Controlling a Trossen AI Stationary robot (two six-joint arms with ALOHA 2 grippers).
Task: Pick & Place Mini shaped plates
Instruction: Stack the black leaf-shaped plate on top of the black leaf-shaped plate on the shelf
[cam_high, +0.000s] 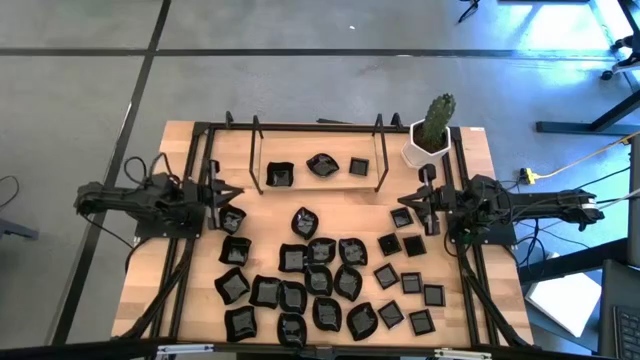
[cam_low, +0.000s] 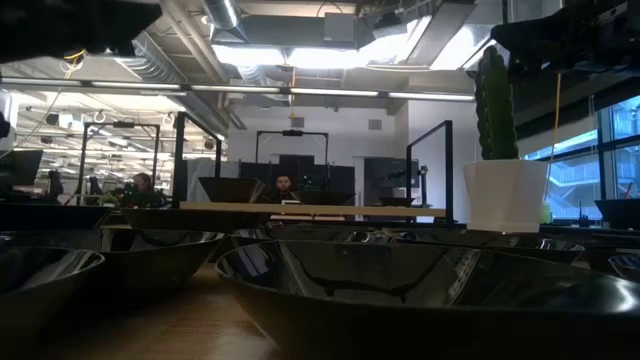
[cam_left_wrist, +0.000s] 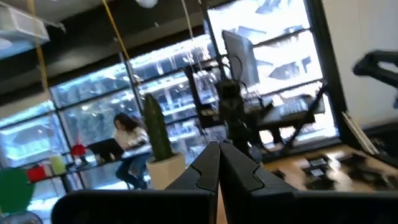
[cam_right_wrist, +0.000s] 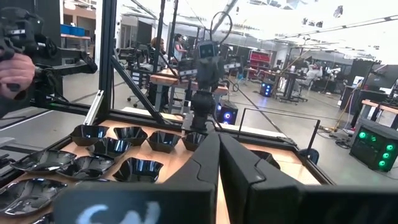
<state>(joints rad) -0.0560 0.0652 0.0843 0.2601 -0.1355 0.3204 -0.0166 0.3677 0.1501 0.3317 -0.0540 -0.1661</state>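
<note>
Many mini shaped plates, tiny glossy black dishes, lie scattered over the wooden table's middle and near part (cam_high: 320, 280). Three more lie at the far side inside a black rack: a squarish one (cam_high: 280, 175), a wavy one (cam_high: 322, 165) and a small square one (cam_high: 359, 167). Several plates fill the foreground of the low view (cam_low: 400, 290). My left gripper (cam_high: 220, 193) is at the table's left side, shut and empty; its fingers meet in the left wrist view (cam_left_wrist: 218, 158). My right gripper (cam_high: 410, 201) is at the right side, shut and empty (cam_right_wrist: 219, 146), pointing toward the left arm.
A white pot with a green cactus (cam_high: 430, 135) stands at the far right corner and also shows in the low view (cam_low: 505, 190). A black frame (cam_high: 300, 127) runs round the table, with rack uprights (cam_high: 256, 155) at the far side. People sit in the room behind.
</note>
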